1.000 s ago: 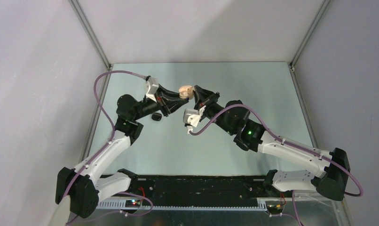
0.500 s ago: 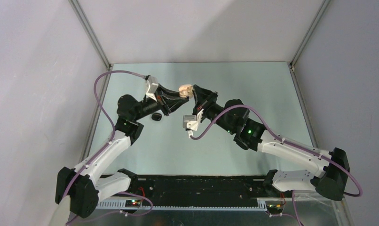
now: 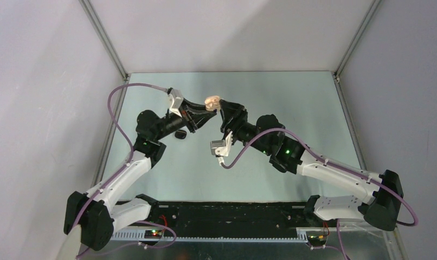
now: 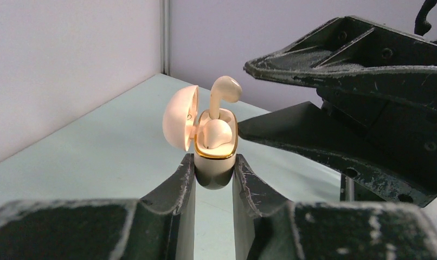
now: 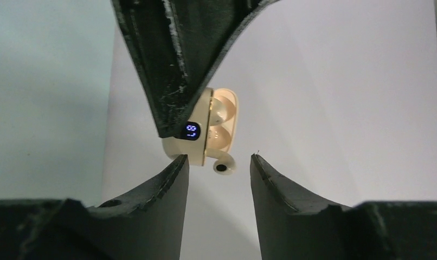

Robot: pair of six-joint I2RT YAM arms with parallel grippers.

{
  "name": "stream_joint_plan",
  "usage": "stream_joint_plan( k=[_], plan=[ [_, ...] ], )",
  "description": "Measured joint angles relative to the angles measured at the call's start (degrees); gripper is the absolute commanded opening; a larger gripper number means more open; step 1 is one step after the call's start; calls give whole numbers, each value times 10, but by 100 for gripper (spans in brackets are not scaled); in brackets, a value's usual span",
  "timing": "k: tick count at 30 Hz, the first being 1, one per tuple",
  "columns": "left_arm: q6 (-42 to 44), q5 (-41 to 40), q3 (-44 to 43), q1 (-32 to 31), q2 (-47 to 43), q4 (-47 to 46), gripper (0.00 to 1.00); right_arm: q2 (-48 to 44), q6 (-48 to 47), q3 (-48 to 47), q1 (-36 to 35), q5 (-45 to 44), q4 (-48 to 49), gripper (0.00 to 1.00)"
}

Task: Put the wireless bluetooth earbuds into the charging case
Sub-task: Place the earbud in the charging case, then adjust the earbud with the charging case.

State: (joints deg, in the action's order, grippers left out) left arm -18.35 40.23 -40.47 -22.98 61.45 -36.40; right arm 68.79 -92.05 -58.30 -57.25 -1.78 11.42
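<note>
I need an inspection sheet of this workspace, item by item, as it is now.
Surface: pale green table.
Job's things: charging case open, upright; seated earbud inside; raised earbud standing half out.
Clutter: small dark object on table, left of centre.
Grippers: left gripper shut on case; right gripper open, jaws near raised earbud, not touching.
Cables: purple cables, looped, away from case.
Surroundings: pale walls, metal frame post.
</note>
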Motion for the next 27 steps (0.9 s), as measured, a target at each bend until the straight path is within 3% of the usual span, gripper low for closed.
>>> stream_joint_plan(
  k=[5,9,15,18,23,27],
  plan=[
    [20,0,3,0,0,-5,0,0,-11,0,0,7,-35,55],
    [34,0,4,0,0,-10,0,-1,-3,-3,0,10,-61,66],
    [54,14,9,0,0,-19,0,-26,106,-75,4,52,-169,88],
    [68,35,14,0,3,-20,0,-56,179,-123,10,81,-230,91],
    [88,75,14,11,17,-21,0,-29,310,-287,67,148,-394,87],
    [116,117,14,23,29,-21,0,111,388,-542,137,224,-598,77]
  ],
)
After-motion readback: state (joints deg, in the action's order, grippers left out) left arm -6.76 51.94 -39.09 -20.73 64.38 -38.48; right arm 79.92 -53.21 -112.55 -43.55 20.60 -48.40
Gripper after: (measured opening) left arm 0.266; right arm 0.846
